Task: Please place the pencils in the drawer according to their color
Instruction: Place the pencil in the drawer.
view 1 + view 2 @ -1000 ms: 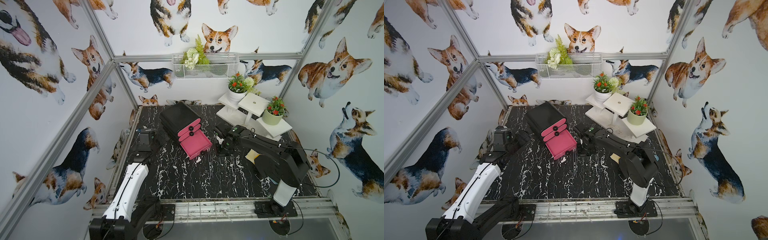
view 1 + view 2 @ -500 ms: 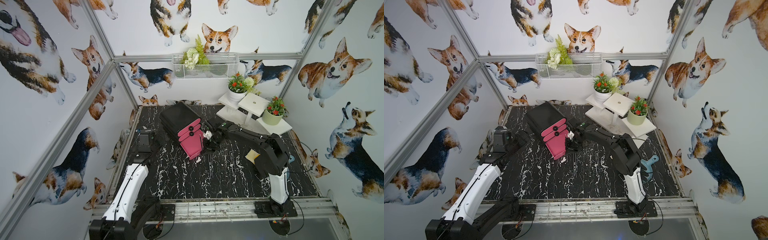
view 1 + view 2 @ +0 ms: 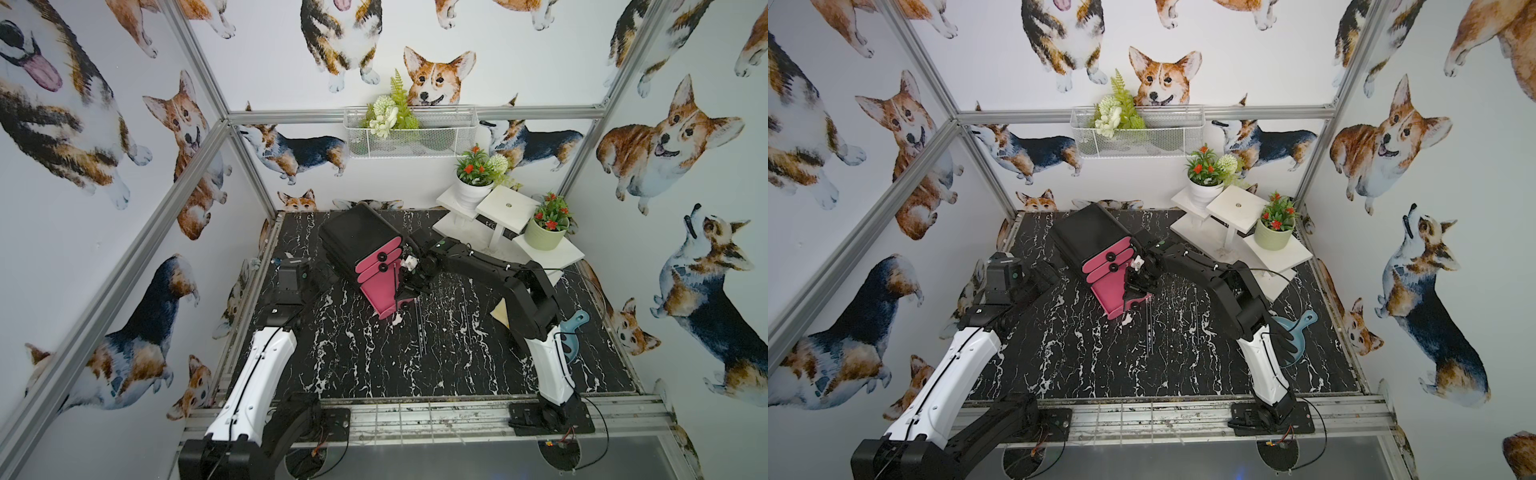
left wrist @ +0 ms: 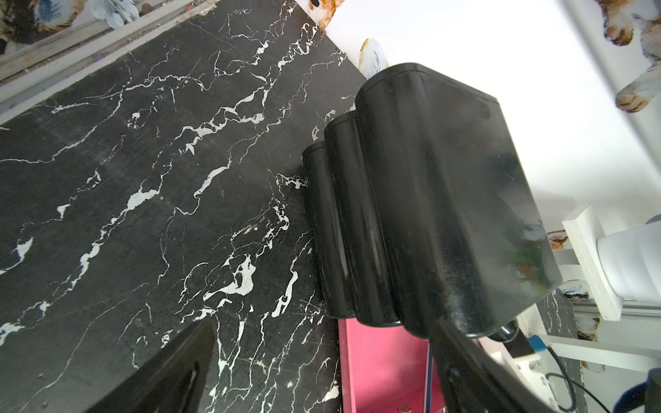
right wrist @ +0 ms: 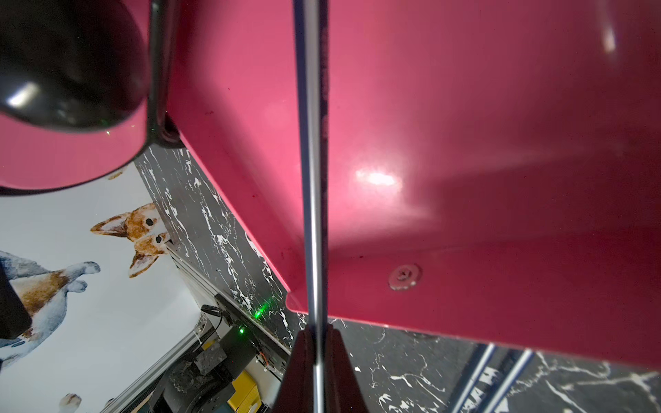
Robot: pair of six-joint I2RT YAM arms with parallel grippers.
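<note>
- Clock directions are read in a top view, with the far wall at twelve. A second ago the right gripper (image 3: 409,286) is drawn back at three o'clock from the drawer (image 3: 357,237). Now it sits over the pulled-out bottom tray (image 3: 379,291).
- Its fingers are clamped on one grey pencil (image 5: 310,178). In the right wrist view the pencil runs across the tray's pink floor; I cannot tell whether it touches.
- My judgement: this pencil is at its drop point, so letting go is the next step. The part of the tray in view holds no other pencil, so I cannot check the colour match.
- The left gripper (image 4: 323,325) is spread wide and empty at nine o'clock, beside the cabinet's black flank. It has not moved.
- Loose pencils (image 3: 419,328) lie on the table (image 3: 374,365) at five o'clock from the tray front, not yet sorted.
- Edges: the tray's side walls and front lip hem the pencil in. The knobs (image 3: 381,257) of the two shut drawers sit close by at eleven.
- Room: the table is open from five to seven o'clock. The plant stand (image 3: 498,216) crowds one to two.
</note>
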